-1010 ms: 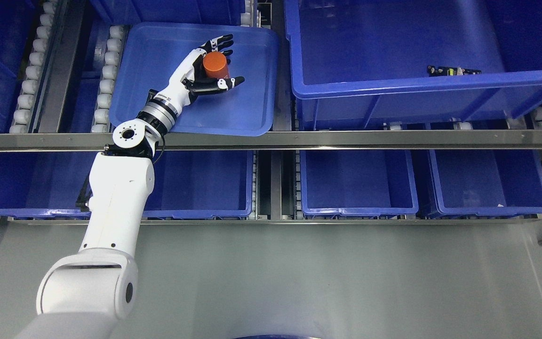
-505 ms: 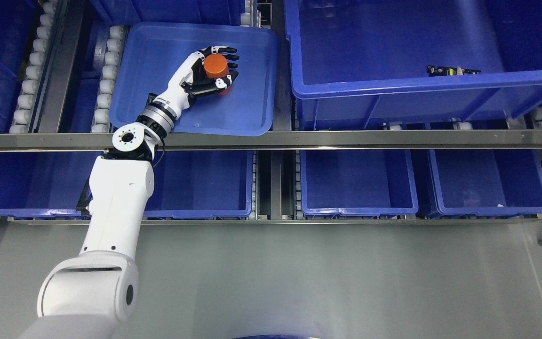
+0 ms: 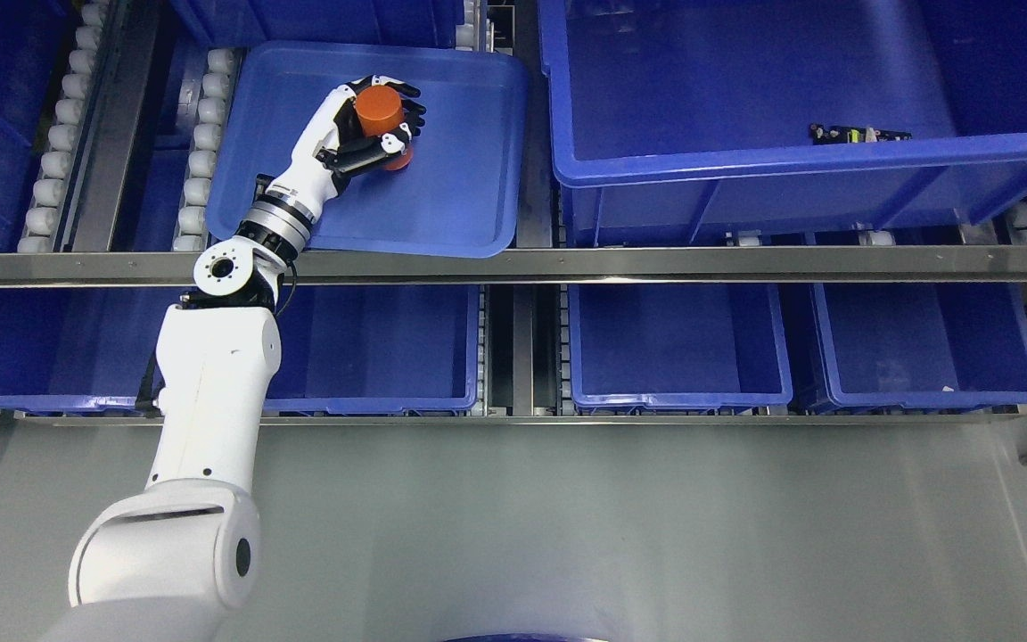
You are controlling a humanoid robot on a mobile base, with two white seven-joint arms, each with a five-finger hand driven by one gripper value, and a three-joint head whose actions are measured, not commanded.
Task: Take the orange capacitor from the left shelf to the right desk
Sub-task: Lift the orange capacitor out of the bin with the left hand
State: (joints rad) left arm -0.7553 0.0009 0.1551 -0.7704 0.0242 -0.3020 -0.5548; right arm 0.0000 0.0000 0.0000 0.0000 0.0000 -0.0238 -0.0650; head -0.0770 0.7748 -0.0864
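Left hand [image 3: 362, 129]: fingers wrapped tight around the orange capacitor [image 3: 377, 107].
Orange capacitor: inside the shallow blue tray [image 3: 469, 192], toward its upper middle.
Large blue bin [image 3: 745, 160]: just right of the tray.

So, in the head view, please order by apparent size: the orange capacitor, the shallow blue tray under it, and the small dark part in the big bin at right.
1. shallow blue tray
2. orange capacitor, held in the left hand
3. small dark part, though it lies farther off.

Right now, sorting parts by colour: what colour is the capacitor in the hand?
Orange capacitor, head view.
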